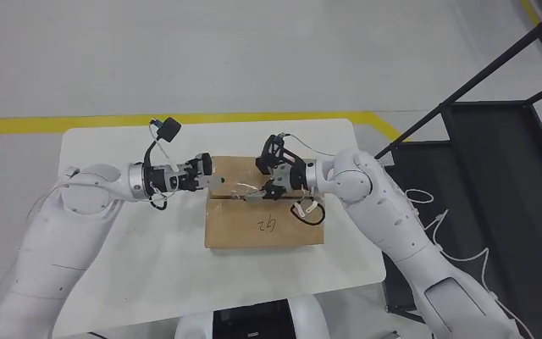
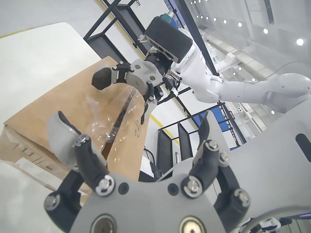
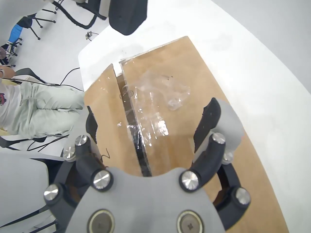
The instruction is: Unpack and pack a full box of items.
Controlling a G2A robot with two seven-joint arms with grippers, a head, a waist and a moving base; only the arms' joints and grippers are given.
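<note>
A brown cardboard box (image 1: 264, 222) sits in the middle of the white table (image 1: 127, 263). Its two top flaps (image 3: 170, 61) lie nearly flat, with a narrow dark gap along the seam (image 3: 132, 120). Loose, crumpled clear tape (image 3: 175, 95) clings to the flaps beside that seam. My left gripper (image 1: 210, 180) is open at the box's far left corner, just over the flap (image 2: 73, 98). My right gripper (image 1: 258, 191) hovers open above the seam near the box's far edge, straddling the tape (image 2: 99, 127), with nothing between its fingers (image 3: 211, 112).
A black metal rack (image 1: 487, 169) stands right of the table, close to the right arm. A yellow floor line (image 1: 85, 125) runs behind the table. Bare tabletop lies left of and in front of the box.
</note>
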